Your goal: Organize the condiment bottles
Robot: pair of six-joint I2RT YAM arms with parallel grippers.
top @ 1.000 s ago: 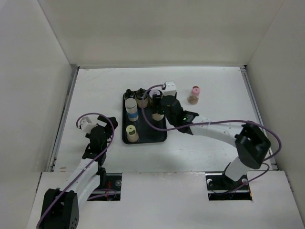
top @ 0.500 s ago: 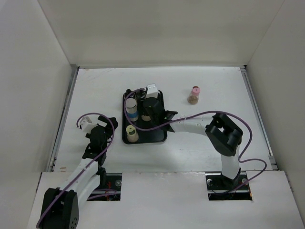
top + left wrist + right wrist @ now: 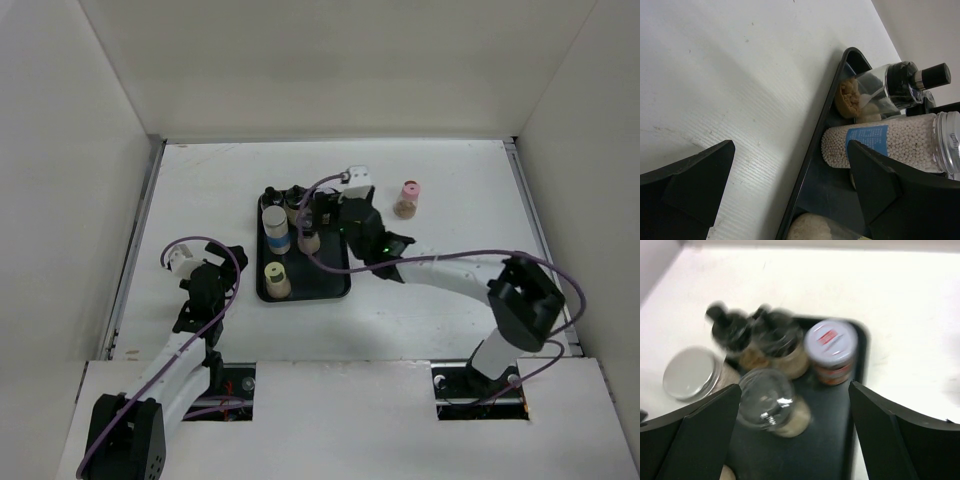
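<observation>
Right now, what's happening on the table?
The right gripper hovers open over the far end of the black tray, holding nothing; several condiment bottles stand in it below. One pink-capped bottle stands alone on the table, right of the tray. The left gripper is open and empty near the tray's left edge.

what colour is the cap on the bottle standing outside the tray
Pink cap, clearest in the top external view, right of the black tray.
</observation>
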